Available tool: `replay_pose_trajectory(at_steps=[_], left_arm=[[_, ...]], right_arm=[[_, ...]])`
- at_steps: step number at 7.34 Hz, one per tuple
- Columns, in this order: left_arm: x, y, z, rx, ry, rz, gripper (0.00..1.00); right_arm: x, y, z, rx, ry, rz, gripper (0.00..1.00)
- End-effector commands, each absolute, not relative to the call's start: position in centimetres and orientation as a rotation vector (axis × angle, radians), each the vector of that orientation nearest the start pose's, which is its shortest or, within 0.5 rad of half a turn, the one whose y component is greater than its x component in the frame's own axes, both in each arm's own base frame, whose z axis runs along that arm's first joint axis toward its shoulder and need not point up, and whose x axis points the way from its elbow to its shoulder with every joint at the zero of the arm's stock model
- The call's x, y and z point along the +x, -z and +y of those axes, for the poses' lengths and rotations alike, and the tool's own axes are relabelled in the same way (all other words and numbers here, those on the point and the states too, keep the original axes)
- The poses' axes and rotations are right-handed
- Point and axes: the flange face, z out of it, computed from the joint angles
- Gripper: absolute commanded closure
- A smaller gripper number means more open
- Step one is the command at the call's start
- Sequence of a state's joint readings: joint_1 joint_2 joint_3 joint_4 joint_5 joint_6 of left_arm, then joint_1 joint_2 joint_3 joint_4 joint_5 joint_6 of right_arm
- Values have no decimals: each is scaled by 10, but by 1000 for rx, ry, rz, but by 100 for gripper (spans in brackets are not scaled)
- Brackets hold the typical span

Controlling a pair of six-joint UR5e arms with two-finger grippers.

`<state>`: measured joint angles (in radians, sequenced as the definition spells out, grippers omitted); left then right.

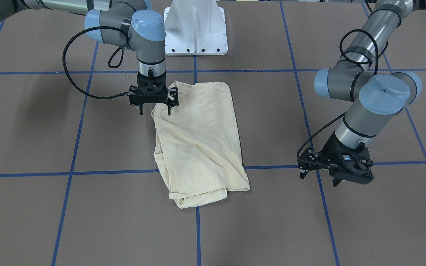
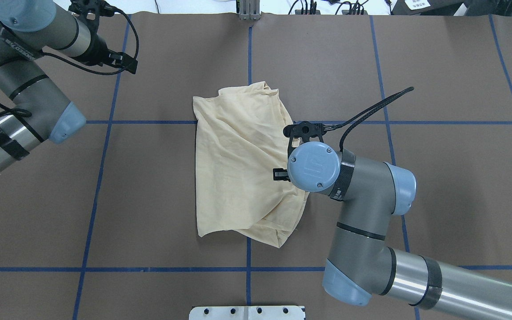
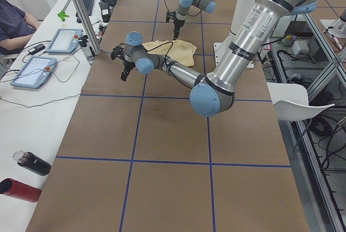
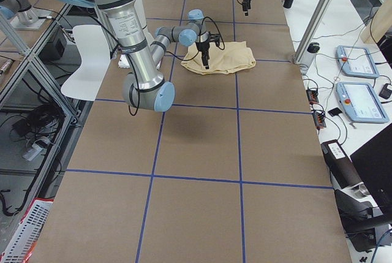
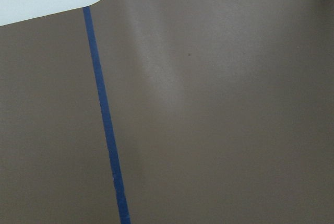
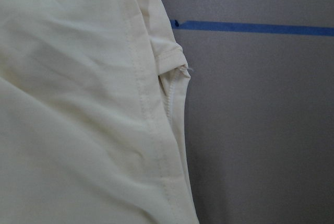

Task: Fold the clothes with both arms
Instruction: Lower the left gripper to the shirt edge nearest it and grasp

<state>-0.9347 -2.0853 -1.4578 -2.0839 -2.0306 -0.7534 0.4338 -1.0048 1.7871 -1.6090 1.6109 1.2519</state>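
The brown counter (image 2: 438, 191), gridded with blue tape (image 2: 100, 178), fills the overhead view. Broad bare stretches lie on both sides of the cloth. Its far edge runs along the top of that frame, and it also shows at the top of the left wrist view, where the brown covering ends against white.

In the front view the right arm (image 1: 144, 33) enters from the upper left, wrist pointing straight down. The left arm (image 1: 368, 96) enters from the upper right and bends down to the right of centre.

The cloth (image 1: 198, 140) lies folded in a rough oblong at mid-frame. Its long side runs top to bottom and its lower end crosses a tape line.

The right jaws stand spread apart over the cloth's upper left corner in the front view. One finger is above the cloth, the other is above bare counter just beside it, and they grip nothing. Whether they touch the cloth I cannot tell.

The left jaws are also spread and empty. They are tilted over a tape crossing, well apart from the cloth.

In the right wrist view the stitched hem (image 6: 143, 93) runs down mid-frame, with bare counter to its right.
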Motion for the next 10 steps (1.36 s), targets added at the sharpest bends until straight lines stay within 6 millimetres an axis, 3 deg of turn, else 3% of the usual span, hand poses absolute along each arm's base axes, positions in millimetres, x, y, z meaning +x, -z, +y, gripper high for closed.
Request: replay_pose_trajectory(at_steps=[1, 3, 4, 7, 10], left_arm=[[379, -331, -515, 285, -52, 1043, 0], [444, -309, -427, 142, 41, 1109, 0], [482, -307, -389, 82, 103, 1107, 0], [521, -298, -334, -30, 179, 1120, 3], [539, -295, -311, -77, 172, 1120, 27]], right_arm=[[-519, -236, -387, 222, -116, -764, 0], [-513, -241, -385, 221, -118, -762, 0], [-512, -240, -386, 222, -120, -763, 0], [-512, -242, -387, 222, -121, -760, 0], [-512, -245, -386, 220, -120, -756, 0]])
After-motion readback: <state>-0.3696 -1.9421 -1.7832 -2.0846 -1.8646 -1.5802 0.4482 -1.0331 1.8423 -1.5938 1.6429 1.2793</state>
